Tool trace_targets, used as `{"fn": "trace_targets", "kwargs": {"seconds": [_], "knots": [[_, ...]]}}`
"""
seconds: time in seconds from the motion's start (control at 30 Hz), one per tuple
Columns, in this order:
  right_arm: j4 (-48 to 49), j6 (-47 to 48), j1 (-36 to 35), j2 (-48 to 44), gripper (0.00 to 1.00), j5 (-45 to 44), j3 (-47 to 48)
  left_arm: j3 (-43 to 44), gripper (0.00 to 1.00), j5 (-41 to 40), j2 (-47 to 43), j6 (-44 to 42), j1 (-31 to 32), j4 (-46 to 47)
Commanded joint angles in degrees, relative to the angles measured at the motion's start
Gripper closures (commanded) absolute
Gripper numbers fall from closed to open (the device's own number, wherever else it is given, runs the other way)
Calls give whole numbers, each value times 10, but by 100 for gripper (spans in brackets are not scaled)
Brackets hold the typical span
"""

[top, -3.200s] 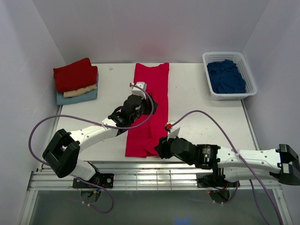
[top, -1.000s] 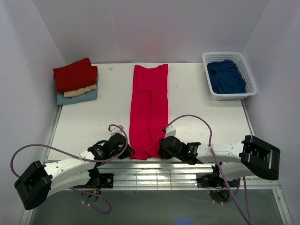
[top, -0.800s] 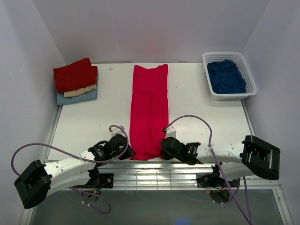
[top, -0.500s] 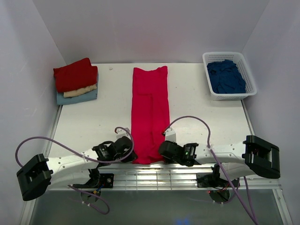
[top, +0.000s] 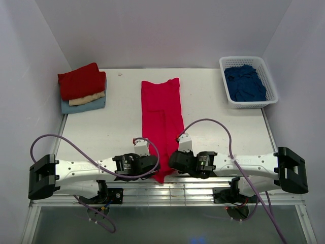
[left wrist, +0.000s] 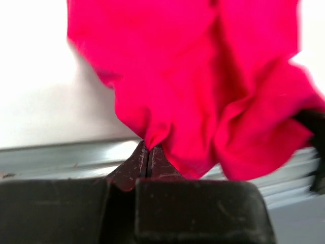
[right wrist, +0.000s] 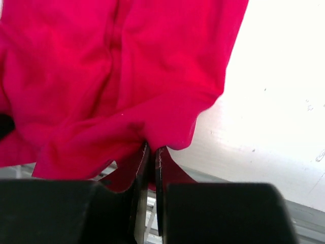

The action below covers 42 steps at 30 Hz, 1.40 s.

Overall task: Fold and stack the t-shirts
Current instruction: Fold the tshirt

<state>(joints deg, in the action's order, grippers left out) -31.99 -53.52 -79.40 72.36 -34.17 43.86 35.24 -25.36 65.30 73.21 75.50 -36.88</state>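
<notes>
Far-left corner of the table point(top: 213, 117): folded t-shirts point(top: 82, 87), stacked. Near edge: left gripper point(left wrist: 147, 152) pinched tight on the hem of the crimson t-shirt point(top: 161, 114), laid lengthwise along the table's middle; right gripper point(right wrist: 151, 152) pinching likewise. Far-right corner: basket point(top: 271, 81) holding a navy t-shirt point(top: 245, 84).

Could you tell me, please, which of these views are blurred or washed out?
Top external: sharp and evenly lit, slight glare on the metal rail. Left wrist: the crimson t-shirt is smeared soft, the table bleached white. Right wrist: table blown out too, shirt folds a little crisper, the right hand dark and featureless.
</notes>
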Motion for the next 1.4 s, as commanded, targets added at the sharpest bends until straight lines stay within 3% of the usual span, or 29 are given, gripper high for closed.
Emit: {"fn": "trace_targets", "kwargs": {"seconds": [0.0, 0.2, 0.53, 0.73, 0.93, 1.37], "knots": [[-15, 17, 23, 13, 92, -54, 40, 53, 100, -108, 2, 24, -2, -33], [43, 89, 78, 62, 92, -34, 67, 77, 100, -113, 34, -31, -45, 21], [125, 201, 180, 131, 92, 7, 112, 36, 100, -60, 47, -175, -213, 201], [151, 267, 221, 194, 92, 31, 176, 76, 100, -9, 126, -232, -265, 270], [163, 310, 253, 262, 92, 46, 237, 111, 100, 17, 195, -262, -301, 299], [163, 356, 305, 318, 92, 60, 300, 154, 100, 42, 215, -306, -374, 325]]}}
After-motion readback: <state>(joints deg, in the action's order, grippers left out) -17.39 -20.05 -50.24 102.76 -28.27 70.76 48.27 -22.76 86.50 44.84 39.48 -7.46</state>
